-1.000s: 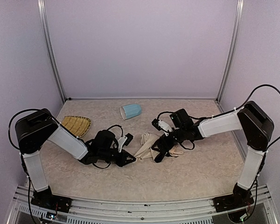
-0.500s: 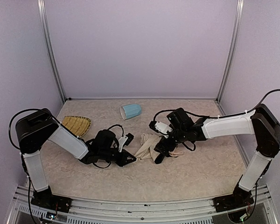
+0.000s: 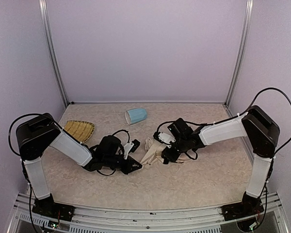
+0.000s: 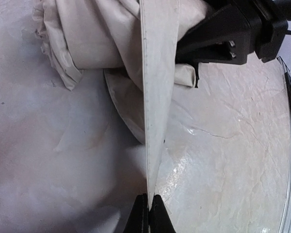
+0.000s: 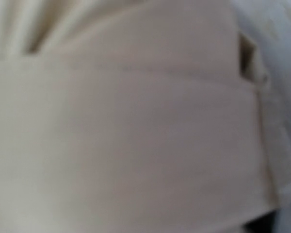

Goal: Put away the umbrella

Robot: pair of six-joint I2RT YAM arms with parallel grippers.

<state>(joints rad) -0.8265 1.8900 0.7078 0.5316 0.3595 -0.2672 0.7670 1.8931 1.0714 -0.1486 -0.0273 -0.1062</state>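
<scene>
The umbrella lies folded on the table between my two arms, its cream fabric rolled into a loose bundle. Its beige strap runs taut from the bundle to my left gripper, which is shut on the strap's end. From above, the left gripper sits just left of the bundle. My right gripper is pressed onto the bundle's right side. Its black fingers are closing on the rolled fabric. Cream fabric fills the whole right wrist view and hides that gripper's own fingers.
A light-blue mug lies on its side at the back middle. A woven yellow straw tray sits at the left, behind my left arm. Metal posts and lilac walls close the table on three sides.
My right gripper has come down onto the umbrella bundle and gone from wide open to half open, still closing on it. The left gripper has kept still, holding the strap.
</scene>
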